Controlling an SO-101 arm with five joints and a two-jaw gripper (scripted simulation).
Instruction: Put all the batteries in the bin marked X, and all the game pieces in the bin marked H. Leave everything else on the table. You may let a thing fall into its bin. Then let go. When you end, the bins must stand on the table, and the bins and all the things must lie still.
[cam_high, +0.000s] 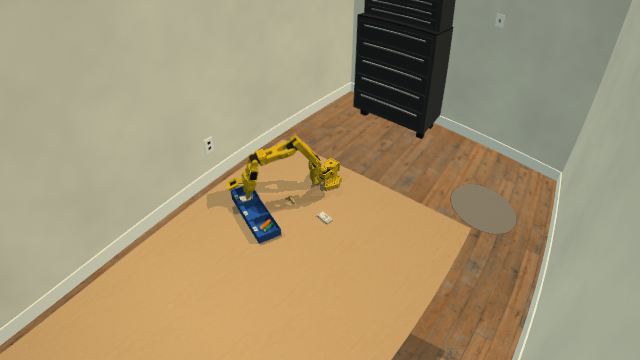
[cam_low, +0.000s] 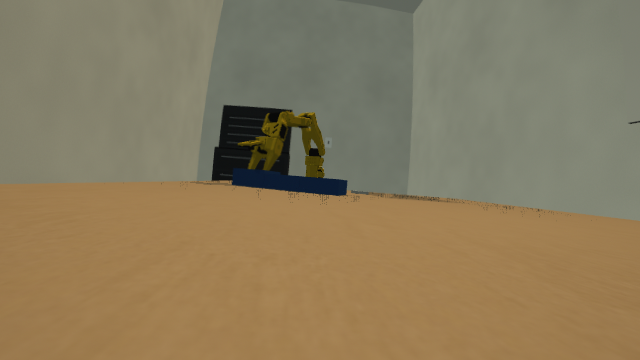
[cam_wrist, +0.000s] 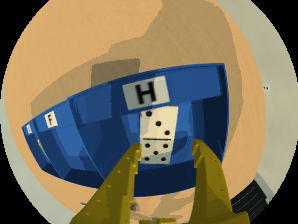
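Observation:
The blue bin row (cam_high: 259, 210) (cam_low: 310, 184) has three compartments. In the wrist view, the H label (cam_wrist: 146, 93) is on the near compartment and the F label (cam_wrist: 51, 119) on the middle one; the far label is too small to read. A white domino (cam_wrist: 158, 129) with black dots is in the H bin. My gripper (cam_wrist: 167, 146) is partly open over the H bin, its fingertips either side of the domino's lower end, with a gap at the right finger. An orange battery (cam_high: 265, 224) and a green battery (cam_high: 268, 227) lie in the far compartment.
A small yellowish-brown thing (cam_high: 291, 200) lies on the table beside the bins, in the arm's shadow. A white block (cam_high: 324, 217) with dark marks lies farther right; I cannot tell what it is. The yellow arm base (cam_high: 331, 175) stands at the table's back edge.

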